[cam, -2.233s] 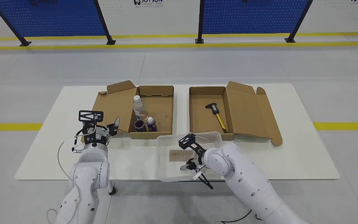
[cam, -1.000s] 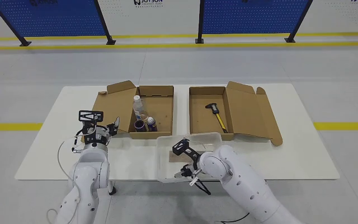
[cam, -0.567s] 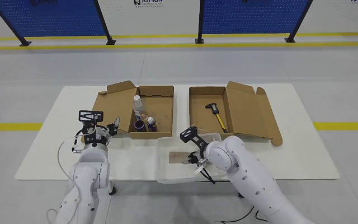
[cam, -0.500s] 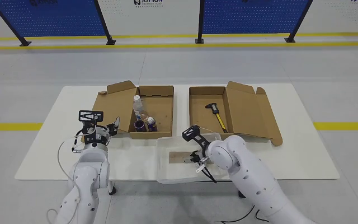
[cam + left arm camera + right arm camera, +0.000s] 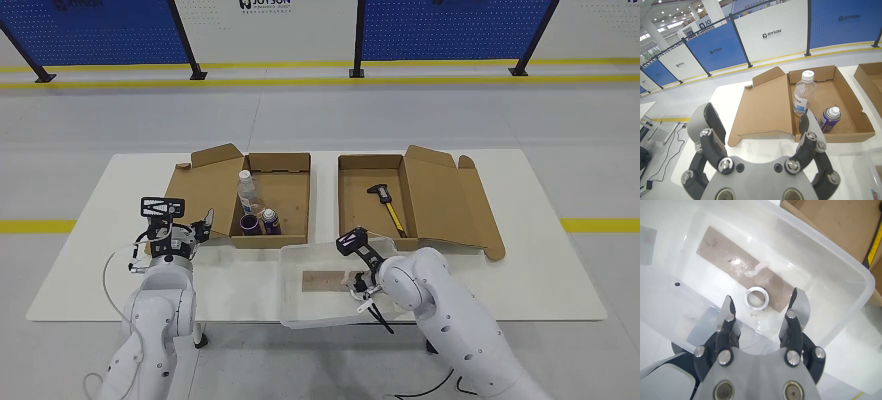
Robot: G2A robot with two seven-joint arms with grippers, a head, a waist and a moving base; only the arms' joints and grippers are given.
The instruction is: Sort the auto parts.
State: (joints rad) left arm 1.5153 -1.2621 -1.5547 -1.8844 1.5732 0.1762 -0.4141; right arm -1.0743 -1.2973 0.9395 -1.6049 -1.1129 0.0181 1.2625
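Ring [image 5: 756, 298] of bright metal lies in the clear bin [image 5: 829, 243], just ahead of the spread right end effector [image 5: 762, 294], which has swung rightward across the bin toward it; grasp likely next. Left end effector [image 5: 758, 110], spread, waits unmoved.

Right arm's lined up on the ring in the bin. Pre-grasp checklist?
1. The right gripper is open: ok.
2. The metal ring sits between the lines of its two fingers: ok.
3. Ring rests hole-up on the floor of the clear bin: ok.
4. The tape scrap lies apart from the ring: ok.
5. Height of the fingertips above the ring: cannot tell.
6. The left gripper is open, by the left cardboard box, away from the bin: ok.
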